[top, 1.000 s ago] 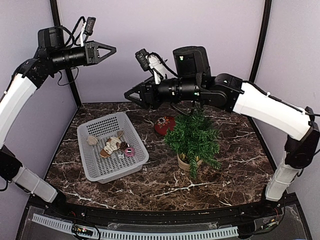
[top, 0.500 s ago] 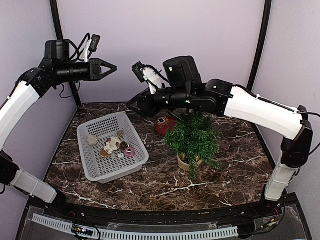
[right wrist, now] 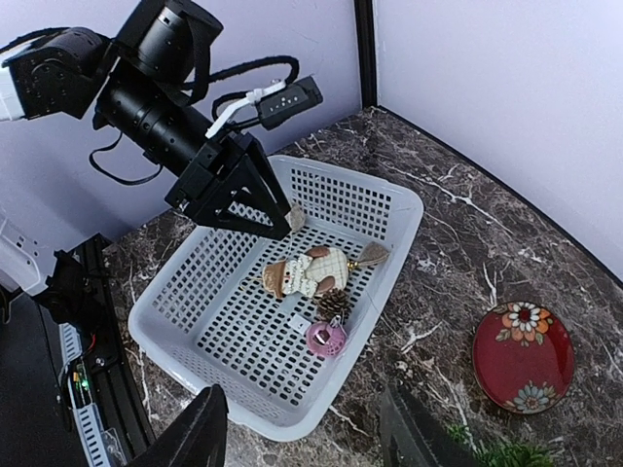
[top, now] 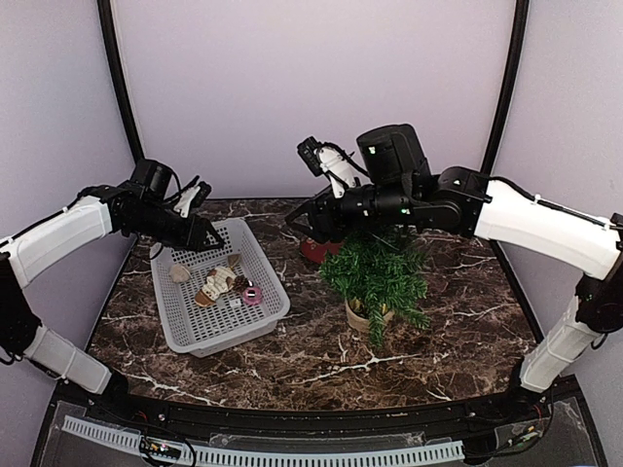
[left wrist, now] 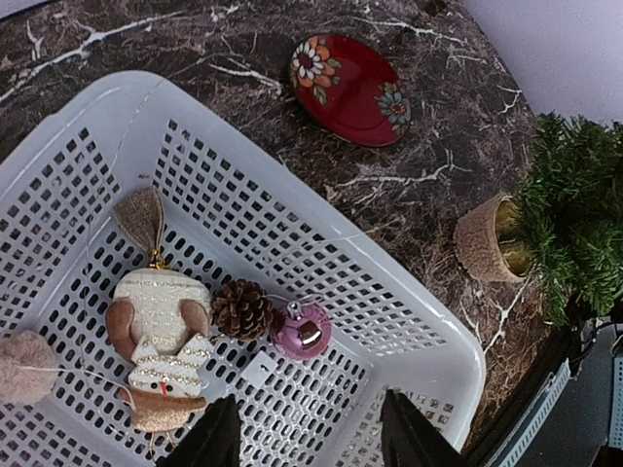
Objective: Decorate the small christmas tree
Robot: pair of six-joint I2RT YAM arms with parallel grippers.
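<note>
Left end effector (top: pixel 211 242) lowered, wrist reveals plate (left wrist: pixel 350 89)

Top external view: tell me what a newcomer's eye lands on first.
The small christmas tree stands undecorated in its pot, right of centre. Left of it, a white basket holds ornaments, among them a pink bauble and a pine cone, with the left gripper open above its far corner. A red flowered plate lies behind the tree.
</note>
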